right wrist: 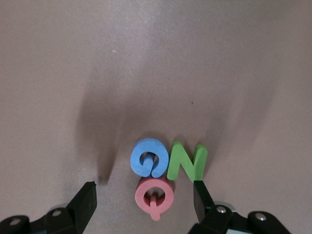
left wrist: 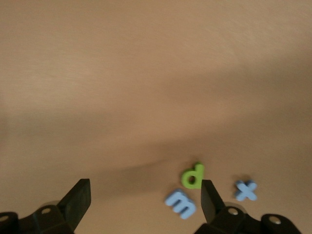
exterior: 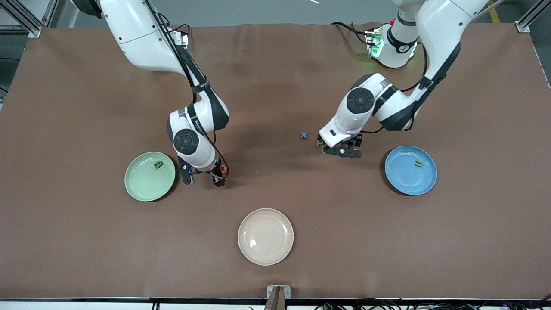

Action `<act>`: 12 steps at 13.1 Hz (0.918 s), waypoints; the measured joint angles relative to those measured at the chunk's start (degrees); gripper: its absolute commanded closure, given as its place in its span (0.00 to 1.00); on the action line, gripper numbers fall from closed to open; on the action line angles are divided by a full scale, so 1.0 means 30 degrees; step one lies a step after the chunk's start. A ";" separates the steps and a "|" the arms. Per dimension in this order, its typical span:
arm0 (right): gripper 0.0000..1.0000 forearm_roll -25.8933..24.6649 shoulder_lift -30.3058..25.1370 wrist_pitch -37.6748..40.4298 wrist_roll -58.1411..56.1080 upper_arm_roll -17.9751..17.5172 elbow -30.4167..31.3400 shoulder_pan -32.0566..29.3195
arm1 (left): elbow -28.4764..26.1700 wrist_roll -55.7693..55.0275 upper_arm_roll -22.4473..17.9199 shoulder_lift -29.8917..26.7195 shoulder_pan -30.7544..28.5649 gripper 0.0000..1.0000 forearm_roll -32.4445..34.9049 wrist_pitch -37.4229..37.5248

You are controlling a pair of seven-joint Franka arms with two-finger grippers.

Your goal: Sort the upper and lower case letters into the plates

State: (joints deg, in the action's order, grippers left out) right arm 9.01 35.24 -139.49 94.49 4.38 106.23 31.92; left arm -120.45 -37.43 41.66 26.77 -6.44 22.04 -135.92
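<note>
Pink-red Q (right wrist: 155, 196) lies between right end effector (right wrist: 145, 201) fingers.

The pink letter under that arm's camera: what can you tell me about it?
The pink-red letter is a capital Q, a flat ring with a short tail, looking like soft foam. It lies flat on the brown table. A blue G lies right against it, and a green N sits close beside the G. The right gripper hangs low over it, its open fingers at either side and not touching it.
</note>
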 measured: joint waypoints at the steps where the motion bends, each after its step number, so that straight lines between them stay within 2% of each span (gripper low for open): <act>1: 0.17 0.0000 0.0002 0.0000 0.0370 0.0000 -0.0001 0.0068 | 0.0196 0.0001 -0.0009 0.0303 0.0294 0.03 0.0009 -0.0007; 6: 0.30 0.0001 0.0097 -0.0042 0.0916 0.0000 -0.0002 0.0307 | 0.0571 0.0001 -0.0050 0.1730 0.0965 0.15 0.0940 -0.0008; 8: 0.46 0.0001 0.0227 -0.0124 0.0933 0.0000 -0.0005 0.0318 | 0.0572 0.0001 -0.0052 0.2193 0.1070 0.22 0.1137 -0.0009; 10: 0.71 0.0002 0.0313 -0.0347 0.0945 0.0004 -0.0071 0.0319 | 0.0571 0.0002 -0.0052 0.2515 0.1281 0.26 0.1171 -0.0016; 11: 0.89 0.0001 0.0320 -0.0331 0.0945 0.0002 -0.0080 0.0328 | 0.0571 0.0003 -0.0052 0.2655 0.1366 0.27 0.1272 -0.0086; 12: 0.98 0.0001 0.0320 -0.0359 0.0945 0.0002 -0.0125 0.0346 | 0.0571 0.0002 -0.0054 0.2785 0.1396 0.29 0.1476 -0.0251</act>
State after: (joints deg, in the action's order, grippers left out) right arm 9.01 36.20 -140.56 97.32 4.39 105.86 32.96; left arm -118.74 -37.42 41.50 35.12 -2.26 26.47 -136.67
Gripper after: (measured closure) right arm 0.529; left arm 0.256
